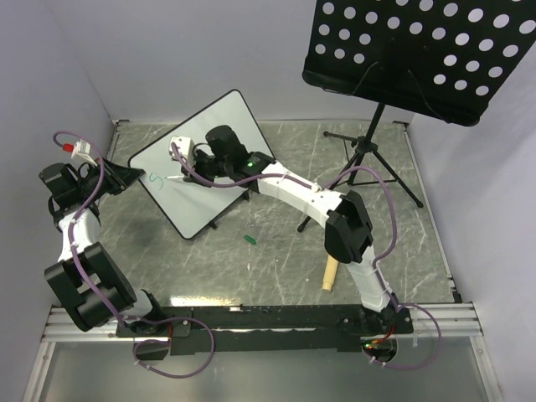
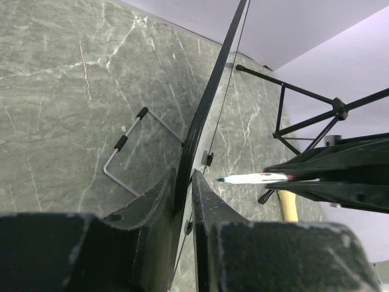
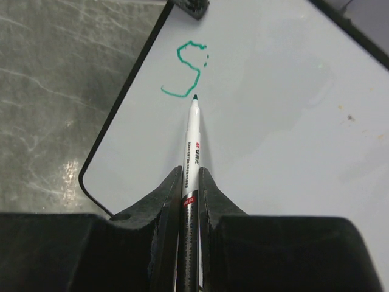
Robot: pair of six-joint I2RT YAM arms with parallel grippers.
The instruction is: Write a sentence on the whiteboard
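1. The left gripper was closed narrowly on the whiteboard's left edge, its jaws pinching the thin black frame. I judge it was there as a brace, so that pen pressure would not push the board away.
2. The whiteboard sat at the far left of the table, turned at an angle. It seemed to be propped on a wire foot behind it, which would explain why it needed steadying.
3. The sentence lay near the board's left corner, close to the clamped edge. It was only a teal-green S with a small mark beside it, so the writing had barely begun.
4. The right gripper was shut on a marker, with the barrel running straight out between the jaws. The tip pointed just beside the tail of the S, placed for the next letter. Whether it touched the surface could not be told.
5. A small green cap lay on the table right of the board, apart from the work and probably set aside. The music stand stood far right, well apart.
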